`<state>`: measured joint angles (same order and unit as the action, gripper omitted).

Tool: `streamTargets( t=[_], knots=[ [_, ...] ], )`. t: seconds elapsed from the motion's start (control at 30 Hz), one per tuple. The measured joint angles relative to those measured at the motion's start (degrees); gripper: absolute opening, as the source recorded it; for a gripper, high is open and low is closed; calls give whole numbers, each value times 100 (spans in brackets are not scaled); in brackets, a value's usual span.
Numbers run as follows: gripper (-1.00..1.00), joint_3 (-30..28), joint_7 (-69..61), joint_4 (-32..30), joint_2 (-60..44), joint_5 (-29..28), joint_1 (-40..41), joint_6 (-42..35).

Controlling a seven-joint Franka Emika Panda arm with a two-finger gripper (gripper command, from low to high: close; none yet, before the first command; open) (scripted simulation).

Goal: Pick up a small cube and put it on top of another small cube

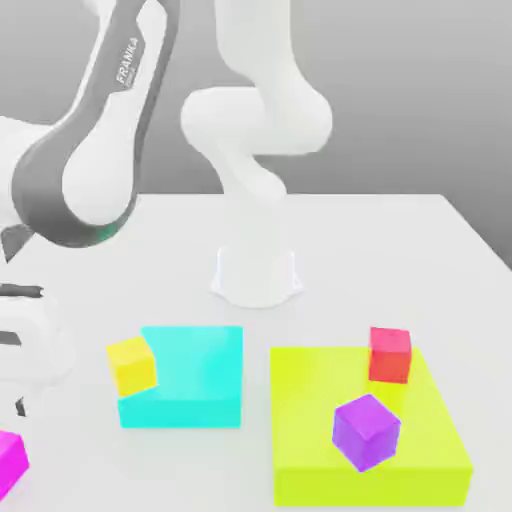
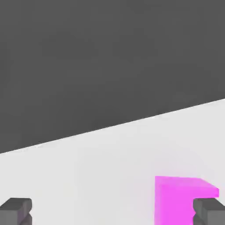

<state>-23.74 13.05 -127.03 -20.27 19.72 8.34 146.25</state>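
I see the magenta-pink cube (image 1: pixel 10 462) on the white table (image 1: pixel 400 240) at the exterior view's lower left corner, cut by the picture's edge and apart from the other blocks. In the hand view, the same cube (image 2: pixel 176 197) rests on the table, close to one of the two dark fingertips (image 2: pixel 210 211); the other fingertip (image 2: pixel 16 210) sits far off on the opposite side. The jaws stand wide apart and released, with nothing between them, and the gripper (image 2: pixel 113 211) is not around the cube.

In the exterior view, a flat cyan block (image 1: pixel 195 385) lies near the middle of the table, with a small yellow cube (image 1: pixel 132 364) on its corner toward the exterior view's left. To the exterior view's right lies a larger flat lime-yellow block (image 1: pixel 310 430). On it are a purple cube (image 1: pixel 366 431), turned at an angle, and a red cube (image 1: pixel 390 355) at the far edge. The arm's base (image 1: pixel 256 275) stands behind both flat blocks.
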Motion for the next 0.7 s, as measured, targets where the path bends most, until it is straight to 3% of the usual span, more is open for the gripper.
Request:
streamTargets(
  t=[0.17, 0.2, 0.43, 0.57, 0.7],
  knots=[
    [0, 252, -354, 164, -974, 299, 415, 574],
    [-100, 372, -436, 210, -1166, 411, 514, 713],
    [-100, 390, -455, 219, -1202, 434, 531, 729],
    [-100, 52, -170, 13, -492, -20, 206, 238],
    [-100, 413, -401, -467, 234, -279, -331, -44]
  ],
)
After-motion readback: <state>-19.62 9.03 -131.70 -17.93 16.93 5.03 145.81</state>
